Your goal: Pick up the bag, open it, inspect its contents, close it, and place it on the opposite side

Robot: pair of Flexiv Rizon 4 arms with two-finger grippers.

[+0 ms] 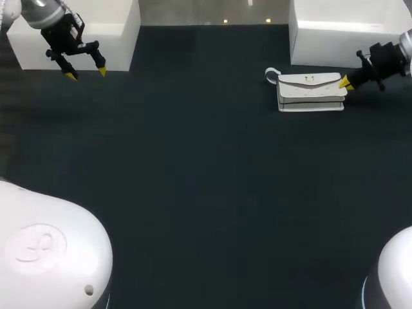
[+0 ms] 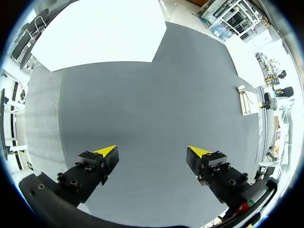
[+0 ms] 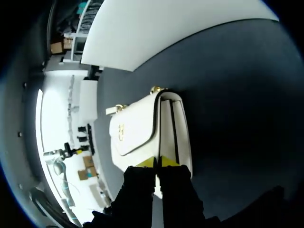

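Observation:
A white bag [image 1: 310,92] with a flap and a small gold clasp lies flat on the dark table at the back right, its strap loop [image 1: 271,75] at its left end. My right gripper [image 1: 346,82] is at the bag's right end. In the right wrist view the bag [image 3: 137,130] lies straight ahead of that gripper [image 3: 157,162], whose yellow tips are pressed together against its near edge; I cannot tell whether any of the bag is pinched. My left gripper [image 1: 86,73] hangs open at the back left, far from the bag [image 2: 245,100], with nothing between its fingers [image 2: 107,152].
A white box [image 1: 96,32] stands at the back left just behind my left gripper. Another white box [image 1: 347,29] stands at the back right behind the bag. Dark table [image 1: 206,193] stretches across the middle and front.

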